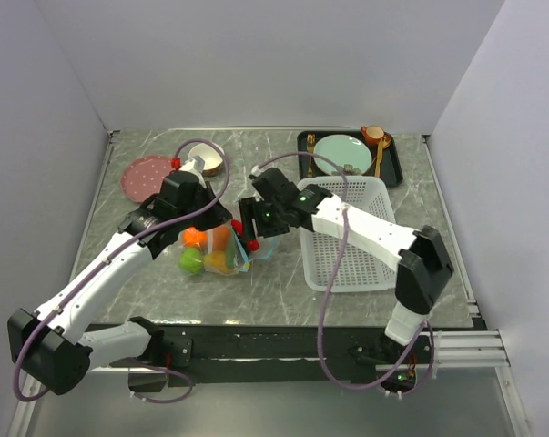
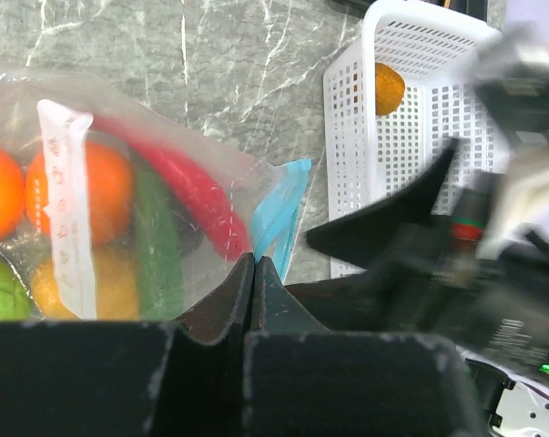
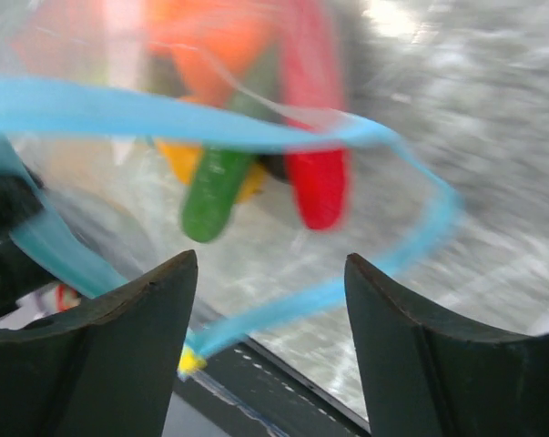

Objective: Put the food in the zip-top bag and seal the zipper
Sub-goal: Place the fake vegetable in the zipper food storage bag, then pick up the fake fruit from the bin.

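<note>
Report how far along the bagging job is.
Done: oranges, a red chili and a green pepper sit inside the bag. In hand: the left gripper is shut on the bag's edge, and the right gripper is open at the mouth. Left: one orange-brown fruit lies in the basket, and the blue zipper gapes unsealed.

The zip-top bag is clear, with a teal-blue zipper and a white label. Inside are oranges, a red chili and a green pepper. The basket is white mesh, the tabletop grey marbled.
</note>
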Controlling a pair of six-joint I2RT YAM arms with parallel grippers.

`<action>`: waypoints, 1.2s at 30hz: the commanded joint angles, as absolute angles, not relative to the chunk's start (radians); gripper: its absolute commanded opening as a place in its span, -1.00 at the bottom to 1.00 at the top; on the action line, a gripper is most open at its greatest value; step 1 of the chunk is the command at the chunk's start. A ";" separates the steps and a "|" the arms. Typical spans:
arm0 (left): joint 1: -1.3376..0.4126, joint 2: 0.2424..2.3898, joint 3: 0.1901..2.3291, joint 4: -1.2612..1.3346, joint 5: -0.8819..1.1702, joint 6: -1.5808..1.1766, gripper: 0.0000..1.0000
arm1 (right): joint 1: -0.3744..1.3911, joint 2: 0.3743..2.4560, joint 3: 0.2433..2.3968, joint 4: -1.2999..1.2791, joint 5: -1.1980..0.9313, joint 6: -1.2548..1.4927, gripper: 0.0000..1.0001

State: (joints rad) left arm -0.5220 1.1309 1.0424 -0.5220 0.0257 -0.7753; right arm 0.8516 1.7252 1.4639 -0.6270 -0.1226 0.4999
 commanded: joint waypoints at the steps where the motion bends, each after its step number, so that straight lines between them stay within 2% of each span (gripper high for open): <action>1: -0.522 1.104 1.083 -0.506 0.015 -0.770 -0.99 | 0.819 1.574 1.427 -0.669 0.054 0.479 0.52; 7: -0.522 1.114 1.085 -0.503 0.028 -0.769 -0.99 | 0.752 1.439 1.338 -0.652 0.126 0.494 0.66; 12: -0.522 1.108 1.083 -0.506 0.028 -0.764 -0.99 | 0.608 1.370 1.253 -0.635 0.158 0.610 0.86; 20: -0.522 1.100 1.075 -0.502 0.029 -0.764 -0.99 | 0.451 1.377 1.203 -0.627 0.042 0.678 0.95; 26: -0.522 1.095 1.078 -0.508 0.022 -0.755 -0.99 | 0.368 1.371 1.112 -0.514 -0.090 0.699 1.00; 36: -0.522 1.091 1.080 -0.517 0.011 -0.753 -0.99 | 0.292 1.492 1.115 -0.480 -0.080 0.652 1.00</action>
